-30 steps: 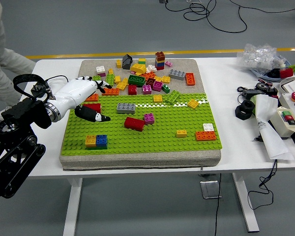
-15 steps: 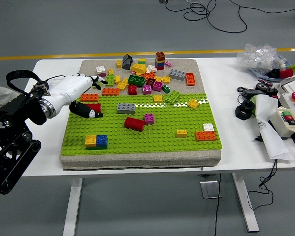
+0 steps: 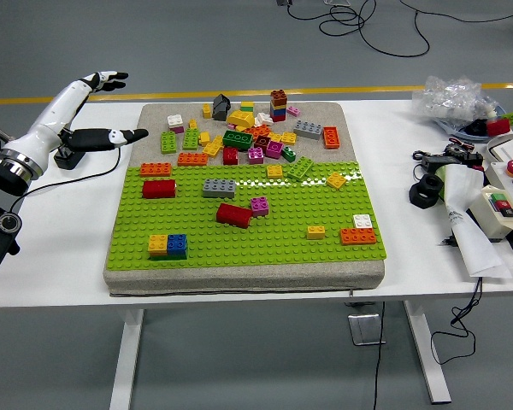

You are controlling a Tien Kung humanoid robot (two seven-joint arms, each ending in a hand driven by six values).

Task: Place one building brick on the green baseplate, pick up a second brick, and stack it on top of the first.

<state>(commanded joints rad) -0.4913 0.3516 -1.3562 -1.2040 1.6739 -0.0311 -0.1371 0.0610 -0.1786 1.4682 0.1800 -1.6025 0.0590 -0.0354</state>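
Hovering left of the green baseplate (image 3: pixel 239 235), our left hand (image 3: pixel 81 111) is holding nothing, fingers spread. We are seeing a red brick (image 3: pixel 159 189) lying on the baseplate's far-left studs, just near an orange brick (image 3: pixel 156 169).

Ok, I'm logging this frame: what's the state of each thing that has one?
Left robot hand: open, empty, raised off the mat's left edge.
Red rectangular brick: flat on the green studded baseplate, unstacked.
Yellow and blue bricks: side by side on a dark green brick on the baseplate.
Multicoloured brick tower: upright.
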